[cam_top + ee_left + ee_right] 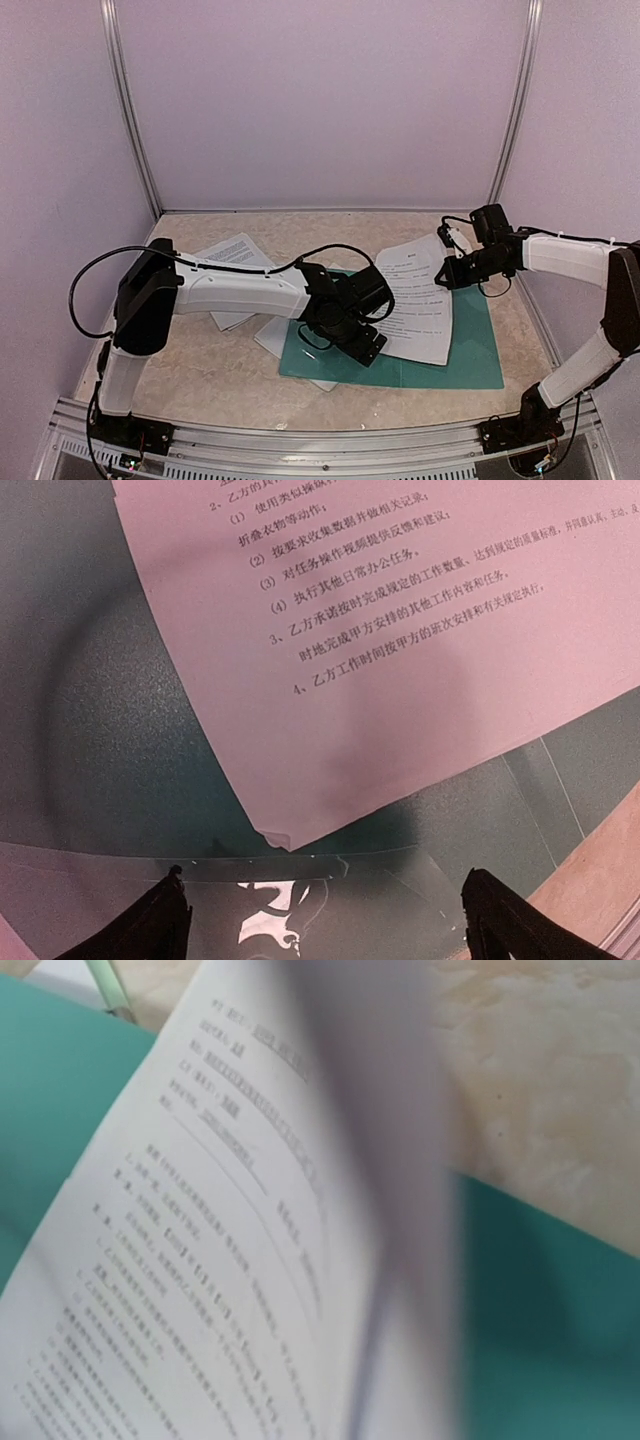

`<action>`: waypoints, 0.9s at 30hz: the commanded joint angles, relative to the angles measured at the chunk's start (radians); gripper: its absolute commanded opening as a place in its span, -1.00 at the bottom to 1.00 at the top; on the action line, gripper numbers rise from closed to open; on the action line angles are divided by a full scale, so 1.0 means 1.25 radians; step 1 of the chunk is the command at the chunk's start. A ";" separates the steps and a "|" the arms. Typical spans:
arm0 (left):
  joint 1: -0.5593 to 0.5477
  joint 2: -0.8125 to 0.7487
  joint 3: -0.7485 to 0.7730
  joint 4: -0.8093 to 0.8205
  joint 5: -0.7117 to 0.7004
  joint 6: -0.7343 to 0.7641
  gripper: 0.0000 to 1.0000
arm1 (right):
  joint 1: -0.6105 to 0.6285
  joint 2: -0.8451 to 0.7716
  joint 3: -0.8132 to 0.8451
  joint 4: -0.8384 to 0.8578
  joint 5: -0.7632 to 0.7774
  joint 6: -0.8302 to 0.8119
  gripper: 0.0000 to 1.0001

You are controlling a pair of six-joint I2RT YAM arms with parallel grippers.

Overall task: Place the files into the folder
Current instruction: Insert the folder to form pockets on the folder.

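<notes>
The dark teal folder (470,350) lies open and flat on the table. One printed sheet of the files (420,300) rests on it, with its far corner lifted up to my right gripper (452,262), which is shut on that corner. In the right wrist view the curled sheet (220,1260) covers the middle of the frame and hides the fingers. My left gripper (355,335) hovers over the folder's left part, jaws wide open and empty. Its fingertips (165,920) flank a clear plastic pocket (400,880), just below the sheet's (380,630) creased corner. More files (235,250) lie at the left, partly under the left arm.
The beige table (200,370) is enclosed by pale walls with metal posts (130,110) at the back corners. A metal rail (300,440) runs along the near edge. A black cable (85,290) loops off the left arm.
</notes>
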 commanded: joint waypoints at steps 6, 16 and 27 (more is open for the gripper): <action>-0.006 0.049 0.048 -0.109 0.039 -0.127 0.98 | 0.007 -0.025 -0.001 -0.018 0.004 -0.005 -1.00; -0.010 0.108 0.085 -0.146 0.052 -0.137 0.98 | 0.010 -0.026 0.001 -0.016 -0.001 -0.007 -1.00; -0.030 0.122 0.074 -0.167 0.006 -0.148 0.63 | 0.018 -0.034 -0.002 -0.022 0.003 -0.010 -1.00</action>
